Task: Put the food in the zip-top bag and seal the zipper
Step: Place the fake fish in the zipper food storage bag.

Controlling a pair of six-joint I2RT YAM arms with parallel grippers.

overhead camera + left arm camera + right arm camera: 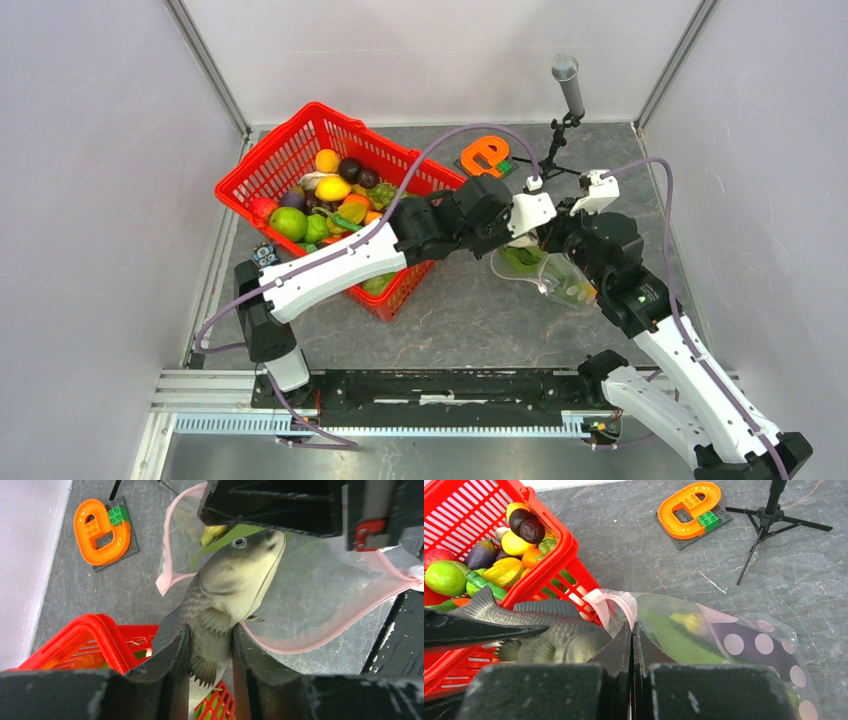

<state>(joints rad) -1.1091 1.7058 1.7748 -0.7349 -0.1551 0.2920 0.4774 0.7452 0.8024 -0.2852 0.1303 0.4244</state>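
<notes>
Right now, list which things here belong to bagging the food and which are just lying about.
Job: toy fish in left gripper; zip-top bag, pinched by right gripper; zipper; red basket of produce.
Lying about: orange brick loop; microphone stand.

Top view won't show you either set of fingertips — wrists cover them and part of the zip-top bag [572, 290]. Toy fish [225, 595] in your left gripper [210, 632]: tail lost below the left wrist view's edge, head behind the right gripper [632, 630] in the right wrist view. Where those jaws pinch the zipper [320, 639] is hidden by the fingers [616, 652] themselves. Bag's far end runs off frame there. Small dark item [265, 254] by the red basket [268, 147] — too small to tell.
</notes>
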